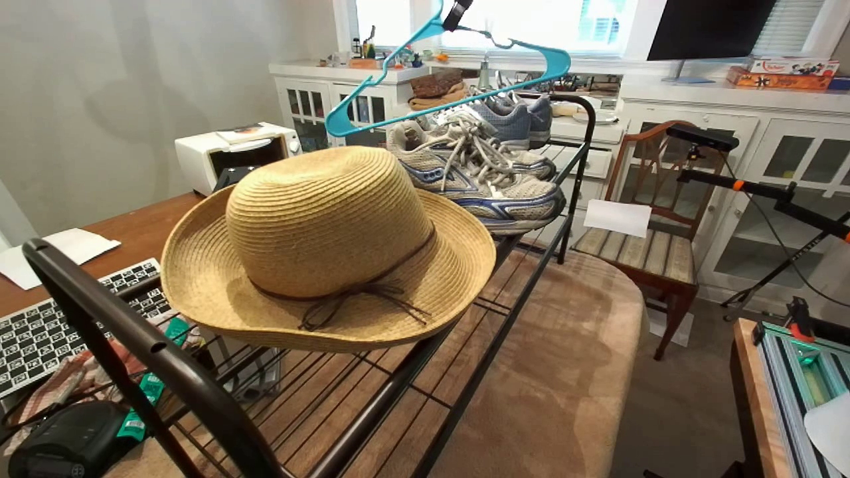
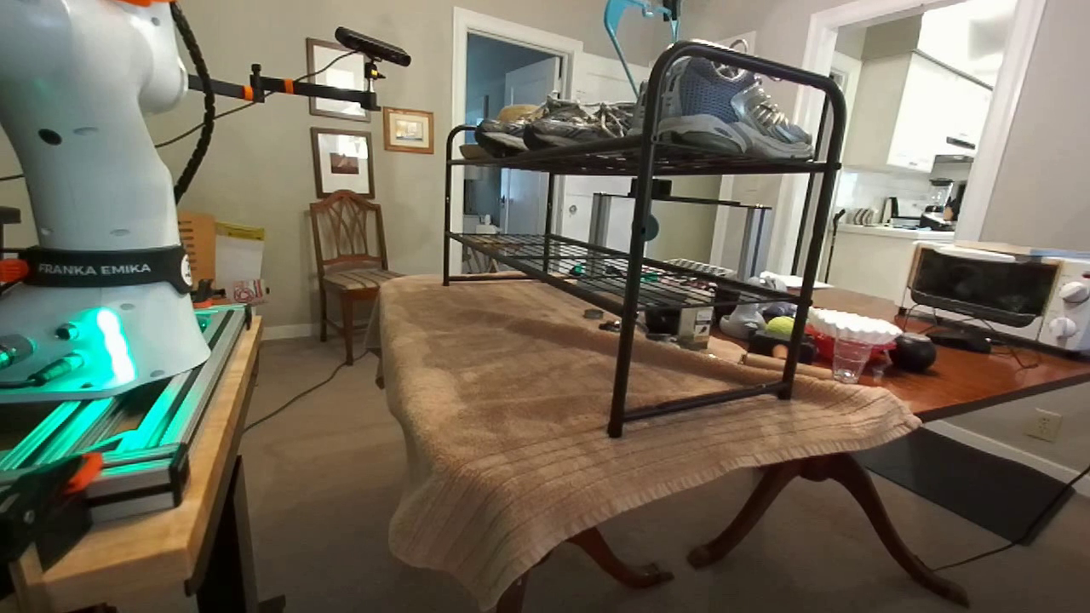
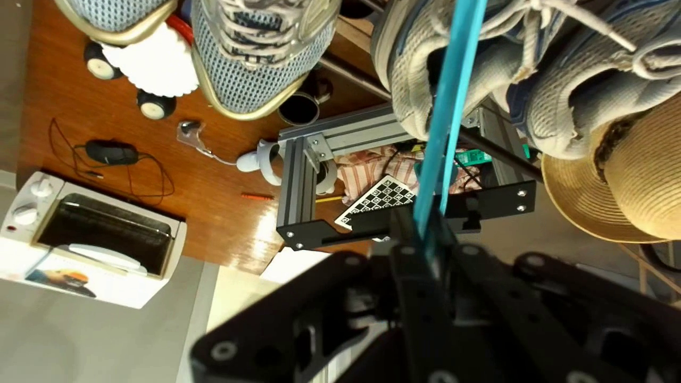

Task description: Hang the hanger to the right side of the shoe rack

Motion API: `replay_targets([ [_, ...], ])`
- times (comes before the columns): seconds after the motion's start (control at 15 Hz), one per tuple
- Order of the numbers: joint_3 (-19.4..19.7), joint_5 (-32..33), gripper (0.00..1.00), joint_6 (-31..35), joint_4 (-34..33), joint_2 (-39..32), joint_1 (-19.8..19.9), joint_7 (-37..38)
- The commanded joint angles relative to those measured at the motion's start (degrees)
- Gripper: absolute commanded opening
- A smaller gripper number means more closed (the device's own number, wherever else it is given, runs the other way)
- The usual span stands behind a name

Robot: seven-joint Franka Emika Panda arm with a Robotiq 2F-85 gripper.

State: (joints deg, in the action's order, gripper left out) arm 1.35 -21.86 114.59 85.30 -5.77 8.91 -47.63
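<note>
The teal-blue hanger [image 1: 431, 29] is in the air above the shoes in an exterior view, its bottom bar slightly tilted. Part of it shows at the top edge of an exterior view [image 2: 640, 8], and it is edge-on in the wrist view [image 3: 446, 111]. My gripper [image 3: 424, 229] is shut on the hanger; its dark fingertip also shows at the hanger's upper part in an exterior view [image 1: 457, 14]. The hanger's top is cut off by the frame. The black shoe rack [image 2: 630, 298] stands below, with curved end rails; its far end rail [image 1: 584, 126] is apart from the hanger.
A straw hat [image 1: 332, 232], grey-white sneakers [image 1: 478, 179] and blue-grey sneakers [image 2: 715, 102] sit on the rack's top shelf. The rack stands on a table with a brown towel [image 2: 511, 383]. A toaster oven [image 3: 96, 239] and a metal frame [image 3: 298, 181] are on the table.
</note>
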Motion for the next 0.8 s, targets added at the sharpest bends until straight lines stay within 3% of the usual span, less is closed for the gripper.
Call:
replay_targets([
  [0.0, 1.1, -0.2, 0.02, 0.5, -0.7, 1.5, -0.2, -3.8],
  [0.47, 1.7, 0.0, 0.02, 1.2, -1.3, 2.9, 0.6, -4.2],
  [0.53, 1.8, 0.0, 0.08, 1.2, -1.3, 3.1, 0.8, -4.2],
  [0.73, 1.7, 0.0, 0.08, 1.2, -1.3, 3.0, 0.8, -4.2],
])
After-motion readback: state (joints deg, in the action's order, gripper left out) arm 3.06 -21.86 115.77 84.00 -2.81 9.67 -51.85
